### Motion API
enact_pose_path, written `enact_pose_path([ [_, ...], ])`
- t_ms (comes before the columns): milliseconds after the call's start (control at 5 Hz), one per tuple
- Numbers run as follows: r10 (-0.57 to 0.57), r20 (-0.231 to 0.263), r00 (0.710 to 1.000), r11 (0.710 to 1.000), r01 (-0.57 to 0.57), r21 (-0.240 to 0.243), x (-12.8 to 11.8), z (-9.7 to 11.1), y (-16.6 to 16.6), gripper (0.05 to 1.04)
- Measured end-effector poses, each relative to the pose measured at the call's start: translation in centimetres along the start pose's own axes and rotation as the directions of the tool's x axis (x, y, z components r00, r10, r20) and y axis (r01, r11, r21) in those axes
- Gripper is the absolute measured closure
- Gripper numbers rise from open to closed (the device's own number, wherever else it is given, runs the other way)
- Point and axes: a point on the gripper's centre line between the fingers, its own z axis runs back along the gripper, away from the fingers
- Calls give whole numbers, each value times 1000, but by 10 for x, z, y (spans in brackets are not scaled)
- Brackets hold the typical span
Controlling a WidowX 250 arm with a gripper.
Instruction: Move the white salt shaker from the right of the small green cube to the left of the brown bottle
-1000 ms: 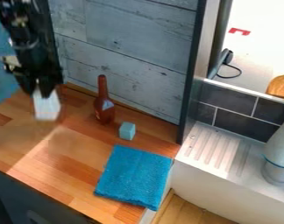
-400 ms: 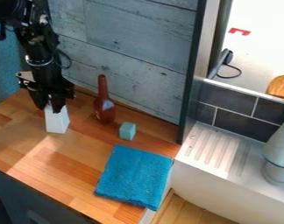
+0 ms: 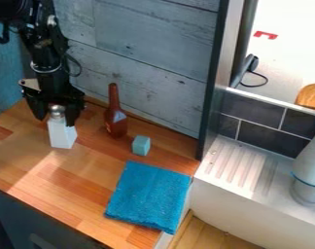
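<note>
At the near right part of the wooden counter (image 3: 76, 181), a blue cloth (image 3: 149, 195) lies flat, its right edge by the counter's side. Beyond it stands a small pale blue block (image 3: 141, 145), just right of and nearer than a brown bottle (image 3: 114, 119) with a long neck and a light label; bottle upright. On the left part of the counter, a white container (image 3: 61, 137) with a silver cap (image 3: 57, 111) stands upright. The gripper (image 3: 56, 121) hangs over it, open, fingers spread apart with the cap between them; contact with the cap cannot be told. The container is left of the brown bottle, well apart from the cloth.

To the right, a white ridged surface (image 3: 238, 168) adjoins the counter; a pale grey bottle-like object (image 3: 309, 168) is at its right. Farther: dark tiles (image 3: 253, 109), a bread-like item (image 3: 311, 96) above them, and weathered grey-blue boards (image 3: 147, 53) behind the counter. Farthest, a small red piece (image 3: 265, 35) on a white surface.
</note>
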Motion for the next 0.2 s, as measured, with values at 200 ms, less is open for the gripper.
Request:
enact_pose_path([
  [200,24,30,999,999,-23,-37,2,33,-3,77],
])
